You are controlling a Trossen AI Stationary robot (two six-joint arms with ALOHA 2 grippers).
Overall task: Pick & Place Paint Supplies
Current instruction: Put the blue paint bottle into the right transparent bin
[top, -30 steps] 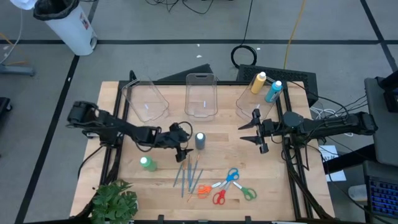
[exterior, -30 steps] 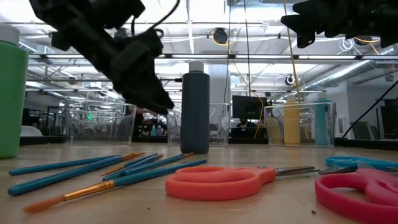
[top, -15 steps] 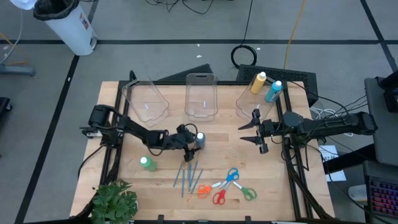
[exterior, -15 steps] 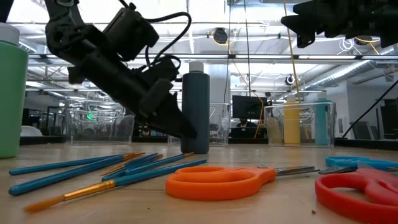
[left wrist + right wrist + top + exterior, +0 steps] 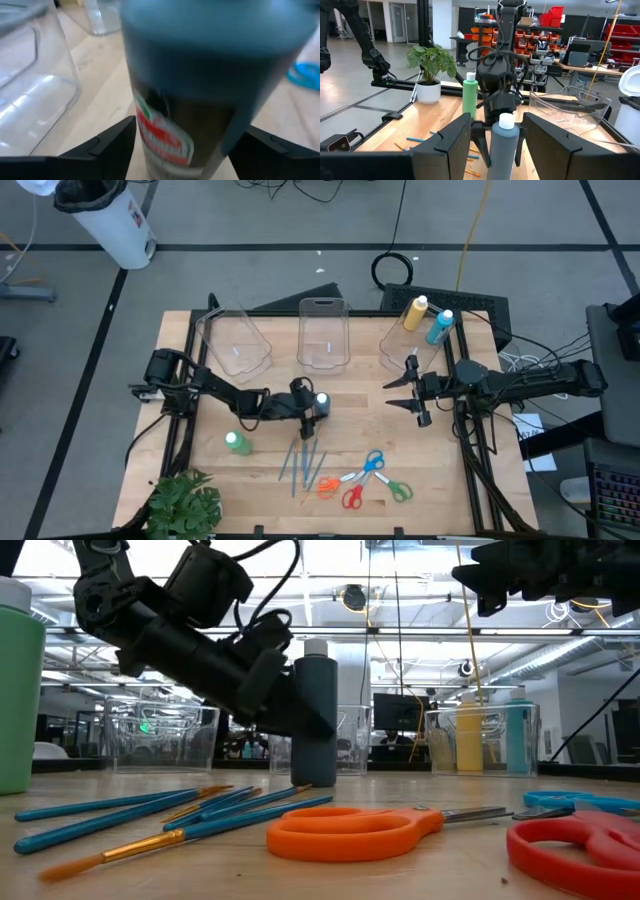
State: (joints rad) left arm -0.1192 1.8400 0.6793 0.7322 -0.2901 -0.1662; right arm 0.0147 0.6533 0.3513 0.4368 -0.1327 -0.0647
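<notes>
Straddling the grey-blue paint bottle (image 5: 322,402) near the middle of the table (image 5: 450,490), found the left gripper (image 5: 312,407) set low, one finger (image 5: 112,145) on each side of the body, well below the white cap. Saw both fingers close against the bottle's sides; could not tell whether already pinching or only flanking. Saw the bottle upright on the wood, just behind the brushes (image 5: 303,460) and apart from the green bottle (image 5: 237,443) toward the left edge.

Judged the step as securing the grasp before the lift. Best done by squeezing evenly on the round body, so as not to push it over or twist it, then raising straight up to clear the brush tips before heading for the clear bins (image 5: 323,330) along the far edge. Judged a smooth, tall bottle likely to slip or tip under a lopsided squeeze.

Noted the right gripper (image 5: 408,391) hanging toward the right edge, fingers spread, nothing held.
</notes>
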